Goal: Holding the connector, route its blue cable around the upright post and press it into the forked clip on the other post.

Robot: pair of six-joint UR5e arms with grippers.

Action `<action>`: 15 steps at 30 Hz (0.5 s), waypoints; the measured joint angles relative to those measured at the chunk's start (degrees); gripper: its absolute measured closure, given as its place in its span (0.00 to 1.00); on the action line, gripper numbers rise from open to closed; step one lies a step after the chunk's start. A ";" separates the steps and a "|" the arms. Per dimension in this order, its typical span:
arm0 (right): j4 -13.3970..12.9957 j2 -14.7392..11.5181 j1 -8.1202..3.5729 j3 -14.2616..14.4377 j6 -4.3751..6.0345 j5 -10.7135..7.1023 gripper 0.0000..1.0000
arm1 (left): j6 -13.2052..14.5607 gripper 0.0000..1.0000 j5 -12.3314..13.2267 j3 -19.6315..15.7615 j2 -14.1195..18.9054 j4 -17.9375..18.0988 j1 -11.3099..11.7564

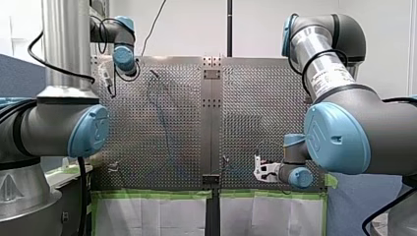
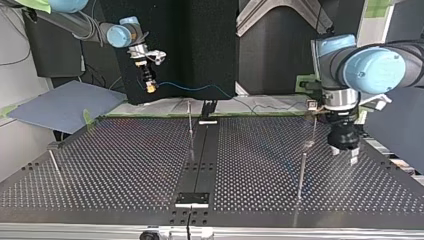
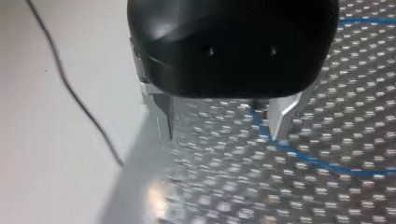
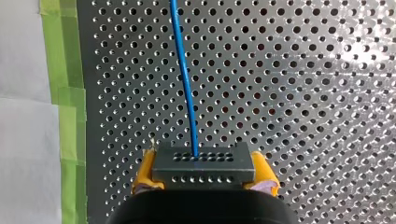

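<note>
Connector [image 4: 204,163] sits clamped in my right claw [image 4: 204,173]; my left claw [image 3: 224,133] gapes apart.

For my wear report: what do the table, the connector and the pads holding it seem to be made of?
Table: probably metal, a bare grey sheet with glare and punched holes.
Connector: likely plastic, dark and matte, with moulded rows of pin holes.
Pads: perhaps soft rubber or foam, dull yellow with uneven edges.

Looks like a robotics lab: perforated metal worktop [image 2: 125,165], green tape [image 1: 147,193] along its near edge, robot arms [image 1: 344,132], white wall [image 1: 187,29].
</note>
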 joint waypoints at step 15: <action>1.23 -0.07 0.02 -0.59 -0.13 0.65 1.00 | 3.55 0.01 4.89 7.24 7.20 -7.25 -0.90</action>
